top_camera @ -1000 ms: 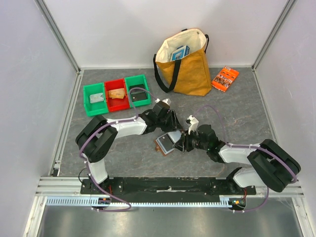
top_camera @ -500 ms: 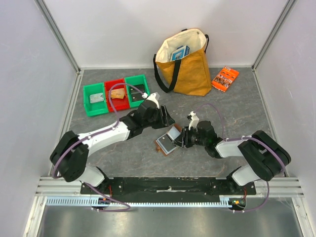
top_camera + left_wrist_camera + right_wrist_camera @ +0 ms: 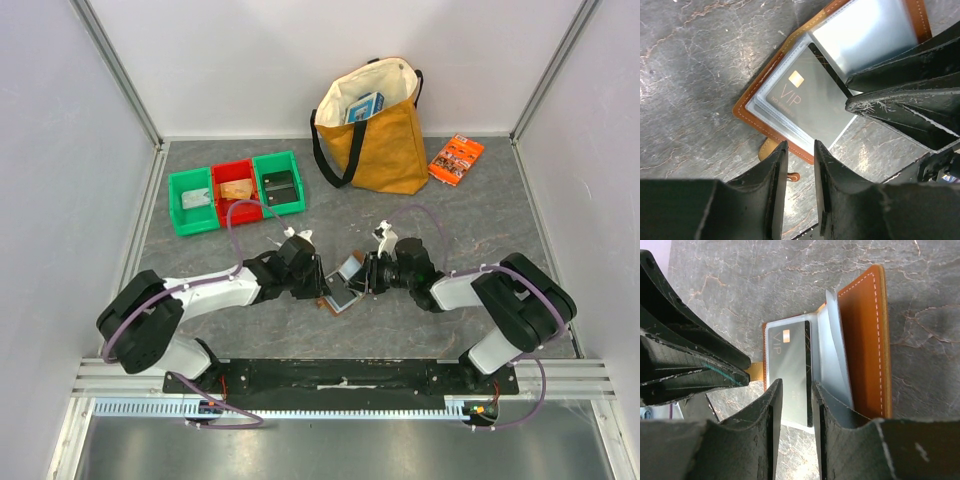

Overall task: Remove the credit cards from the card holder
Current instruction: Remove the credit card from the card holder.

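Your card holder (image 3: 336, 294) lies open, long axis near-left to far-right, on a grey table (image 3: 480, 220) between white walls (image 3: 250, 60). The left gripper (image 3: 800, 146) is slightly parted; so is the right gripper (image 3: 796, 386).

The small brown leather bifold card holder (image 3: 338, 292) with pale stitching lies open on the grey marbled tabletop (image 3: 690, 75), its clear plastic sleeves (image 3: 832, 340) fanned apart. A dark grey credit card (image 3: 805, 100) marked VIP, gold chip showing, sits inside the top sleeve. A small brown tab (image 3: 771, 149) juts from one edge.
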Action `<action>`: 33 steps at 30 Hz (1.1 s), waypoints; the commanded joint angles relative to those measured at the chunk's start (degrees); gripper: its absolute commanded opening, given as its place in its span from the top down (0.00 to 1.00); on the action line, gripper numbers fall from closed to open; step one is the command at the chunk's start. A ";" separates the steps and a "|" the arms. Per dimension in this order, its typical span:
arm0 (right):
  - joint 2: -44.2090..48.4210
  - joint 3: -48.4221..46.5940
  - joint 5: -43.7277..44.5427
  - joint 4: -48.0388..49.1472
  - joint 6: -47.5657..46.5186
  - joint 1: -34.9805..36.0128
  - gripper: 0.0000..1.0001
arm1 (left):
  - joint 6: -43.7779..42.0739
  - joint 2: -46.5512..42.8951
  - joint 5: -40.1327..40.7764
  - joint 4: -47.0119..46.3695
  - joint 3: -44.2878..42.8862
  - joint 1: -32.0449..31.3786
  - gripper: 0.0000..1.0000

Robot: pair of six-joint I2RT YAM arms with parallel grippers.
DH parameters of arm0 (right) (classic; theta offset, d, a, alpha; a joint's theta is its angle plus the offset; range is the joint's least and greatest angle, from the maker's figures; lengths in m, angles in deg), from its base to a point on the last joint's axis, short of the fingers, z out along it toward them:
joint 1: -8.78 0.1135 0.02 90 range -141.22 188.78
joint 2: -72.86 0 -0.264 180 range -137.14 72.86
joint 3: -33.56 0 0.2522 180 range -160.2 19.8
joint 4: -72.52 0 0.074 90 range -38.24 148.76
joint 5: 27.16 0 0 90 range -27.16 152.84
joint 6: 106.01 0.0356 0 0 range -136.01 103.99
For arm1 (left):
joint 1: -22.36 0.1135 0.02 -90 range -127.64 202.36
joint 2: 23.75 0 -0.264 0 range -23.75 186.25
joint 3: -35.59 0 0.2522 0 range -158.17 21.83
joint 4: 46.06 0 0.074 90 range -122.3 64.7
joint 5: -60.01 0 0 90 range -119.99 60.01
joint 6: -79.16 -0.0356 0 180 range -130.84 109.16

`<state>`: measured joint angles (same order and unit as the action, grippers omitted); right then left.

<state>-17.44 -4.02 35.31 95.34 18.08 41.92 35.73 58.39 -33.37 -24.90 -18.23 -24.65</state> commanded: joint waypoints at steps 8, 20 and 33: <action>-1.28 -2.03 -2.44 -1.16 -1.92 -0.80 0.64 | -0.95 5.74 2.67 1.21 -0.64 -0.19 0.79; -1.54 -0.45 -6.31 2.71 1.68 -0.80 0.78 | -4.64 6.80 7.77 4.20 -2.31 3.23 0.85; -2.68 0.17 -3.85 4.90 3.53 -0.80 0.78 | -2.97 -1.56 0.65 2.36 -2.66 2.53 0.65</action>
<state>-19.06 -4.24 31.60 96.58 20.66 40.94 33.32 59.12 -30.63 -21.25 -20.15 -21.72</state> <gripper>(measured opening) 0.222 0.340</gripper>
